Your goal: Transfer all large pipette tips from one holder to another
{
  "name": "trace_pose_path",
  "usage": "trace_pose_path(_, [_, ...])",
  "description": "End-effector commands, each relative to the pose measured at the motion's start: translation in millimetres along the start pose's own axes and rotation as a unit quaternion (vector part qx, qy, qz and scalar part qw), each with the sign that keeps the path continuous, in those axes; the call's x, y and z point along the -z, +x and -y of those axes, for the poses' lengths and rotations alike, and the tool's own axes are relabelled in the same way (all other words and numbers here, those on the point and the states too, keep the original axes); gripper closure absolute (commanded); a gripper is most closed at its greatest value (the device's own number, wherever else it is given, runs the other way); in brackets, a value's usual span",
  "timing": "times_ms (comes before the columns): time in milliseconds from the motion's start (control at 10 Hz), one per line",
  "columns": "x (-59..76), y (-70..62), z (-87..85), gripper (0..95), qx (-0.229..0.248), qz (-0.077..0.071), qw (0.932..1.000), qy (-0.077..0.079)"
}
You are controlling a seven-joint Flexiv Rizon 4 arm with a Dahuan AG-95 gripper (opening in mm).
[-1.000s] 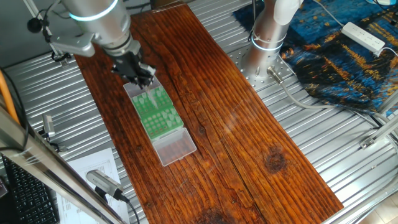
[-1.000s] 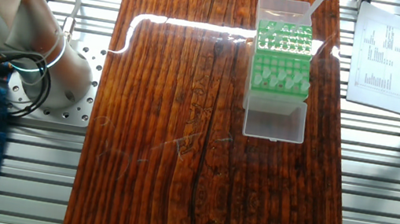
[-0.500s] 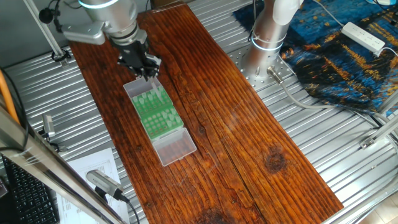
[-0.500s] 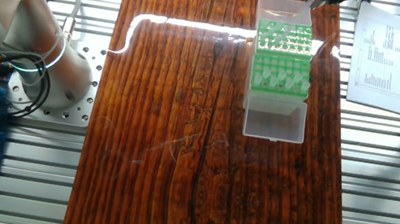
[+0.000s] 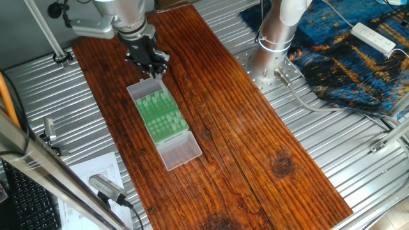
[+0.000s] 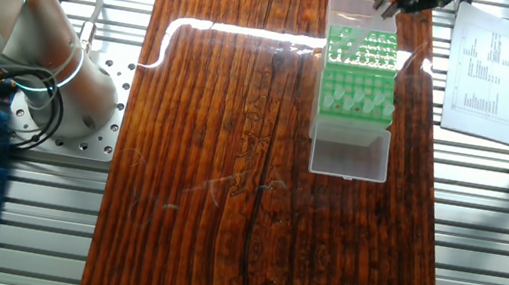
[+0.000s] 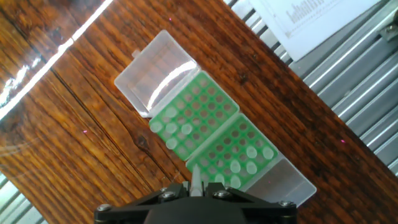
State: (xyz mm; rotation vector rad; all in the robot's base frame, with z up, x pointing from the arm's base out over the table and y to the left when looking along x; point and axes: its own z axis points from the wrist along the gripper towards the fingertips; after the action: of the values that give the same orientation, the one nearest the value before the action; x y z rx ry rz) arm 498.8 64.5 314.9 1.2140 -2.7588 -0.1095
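The claw is clamped on one pale-green translucent plastic pipette tip. It hangs above the green plastic racks, over their end.

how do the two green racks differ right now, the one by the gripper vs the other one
In the hand view, the rack nearer the gripper carries more pale tips, mostly on its outer side. The farther rack has only a few tips, bunched at one corner, and mostly bare holes. The gripper holds one tip above the nearer rack's edge; nothing hangs over the farther one. Both are green hole grids, side by side, each with a clear lid open at its outer end.
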Motion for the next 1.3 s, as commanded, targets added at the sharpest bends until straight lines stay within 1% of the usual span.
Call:
trace_pose_path(100, [-4.0, 5.8, 1.3, 95.0, 0.002, 0.0, 1.0, 0.002])
trace_pose_path(300, [-10.5, 13.3, 4.4, 95.0, 0.007, 0.002, 1.0, 0.004])
trace_pose_path(500, [-13.1, 14.5, 6.2, 95.0, 0.005, 0.005, 1.0, 0.006])
trace_pose_path(600, [-15.0, 14.7, 8.9, 95.0, 0.006, 0.008, 0.9999, 0.01])
trace_pose_path(800, [-17.8, 15.3, 12.0, 95.0, 0.008, 0.01, 0.9999, 0.011])
trace_pose_path(1300, [-23.7, 20.0, 9.3, 95.0, 0.009, 0.012, 0.9998, 0.014])
